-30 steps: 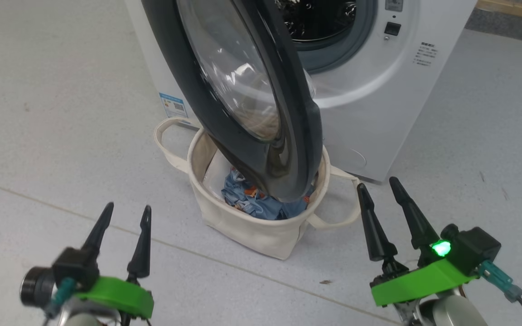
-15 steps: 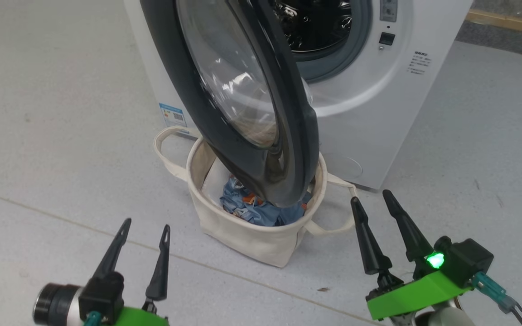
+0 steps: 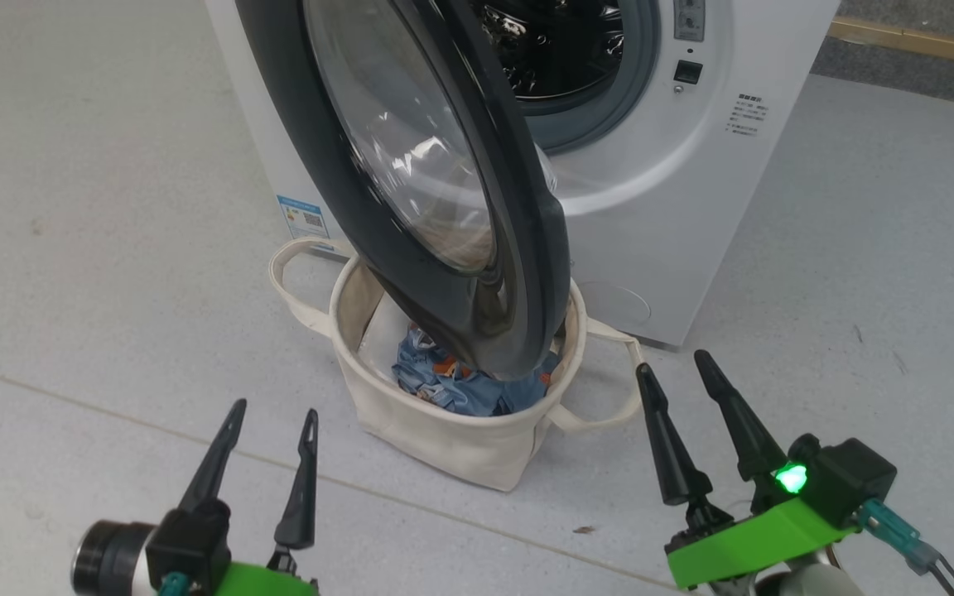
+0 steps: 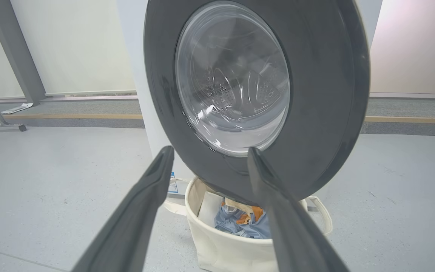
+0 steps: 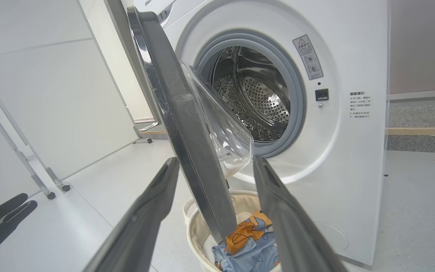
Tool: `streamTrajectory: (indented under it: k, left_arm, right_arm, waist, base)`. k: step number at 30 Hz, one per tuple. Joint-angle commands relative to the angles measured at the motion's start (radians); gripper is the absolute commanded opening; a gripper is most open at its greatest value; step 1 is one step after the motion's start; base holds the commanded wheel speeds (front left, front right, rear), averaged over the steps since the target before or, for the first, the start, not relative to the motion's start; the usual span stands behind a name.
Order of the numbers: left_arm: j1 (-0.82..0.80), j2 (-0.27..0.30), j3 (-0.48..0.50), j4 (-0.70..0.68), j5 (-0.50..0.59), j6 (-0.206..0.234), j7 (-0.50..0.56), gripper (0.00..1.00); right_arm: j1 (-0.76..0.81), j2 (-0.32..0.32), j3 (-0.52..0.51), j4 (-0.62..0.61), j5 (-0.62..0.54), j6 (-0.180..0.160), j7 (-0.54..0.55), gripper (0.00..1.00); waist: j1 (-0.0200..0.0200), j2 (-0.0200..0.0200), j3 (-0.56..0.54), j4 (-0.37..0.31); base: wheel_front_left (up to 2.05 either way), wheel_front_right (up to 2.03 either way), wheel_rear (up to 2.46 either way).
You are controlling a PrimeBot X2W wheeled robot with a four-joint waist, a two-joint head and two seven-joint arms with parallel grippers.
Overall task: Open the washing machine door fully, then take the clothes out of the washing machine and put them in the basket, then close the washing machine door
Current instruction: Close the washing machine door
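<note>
Bearing a label (image 5: 306, 56) too small to read, the washer (image 3: 651, 232) stands open; blue-and-orange clothes (image 3: 444, 389) lie in the cream basket (image 3: 444, 439) beneath its door (image 3: 527, 248). Left gripper (image 3: 274, 407) and right gripper (image 3: 672, 360) gape, empty.

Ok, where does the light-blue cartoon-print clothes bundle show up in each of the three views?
Head view: light-blue cartoon-print clothes bundle lower centre, inside the cream canvas basket.
Left wrist view: bundle bottom centre, in the basket.
Right wrist view: bundle bottom centre, orange patch uppermost.
Shared landmark: glossy black-rimmed round door, its lower edge just above the bundle.
</note>
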Motion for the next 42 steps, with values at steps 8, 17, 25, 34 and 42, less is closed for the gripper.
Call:
streamTrajectory:
  k: [8, 17, 25, 34, 42]
  left_arm:
    - [-0.022, -0.036, 0.064, -0.031, 0.038, -0.036, -0.012, 1.0]
    - [-0.035, -0.064, 0.082, -0.02, 0.06, -0.057, -0.012, 1.0]
    - [-0.04, -0.076, 0.092, -0.01, 0.073, -0.068, -0.012, 1.0]
    - [-0.052, -0.096, 0.087, 0.002, 0.082, -0.081, -0.012, 1.0]
    - [-0.065, -0.114, 0.072, 0.017, 0.088, -0.088, -0.012, 1.0]
  right_arm:
    - [-0.02, 0.008, 0.061, -0.036, -0.022, 0.001, -0.012, 1.0]
    - [-0.062, 0.008, 0.113, -0.057, -0.029, 0.001, -0.012, 1.0]
    - [-0.108, 0.008, 0.185, -0.074, -0.029, 0.001, -0.012, 1.0]
    - [-0.196, 0.008, 0.334, -0.062, -0.02, 0.001, -0.012, 1.0]
    - [-0.248, 0.008, 0.338, 0.008, -0.013, 0.001, -0.012, 0.0]
  waist:
    - [0.0, -0.0001, 0.007, 0.011]
    - [0.0, -0.0001, 0.024, 0.031]
    - [0.0, -0.0001, 0.039, 0.044]
    - [0.0, -0.0001, 0.048, 0.067]
    - [0.0, -0.0001, 0.056, 0.103]
  base:
    - [0.0, 0.0, 0.0]
    - [0.0, 0.0, 0.0]
    - [0.0, 0.0, 0.0]
    - [0.0, 0.0, 0.0]
    - [0.0, 0.0, 0.0]
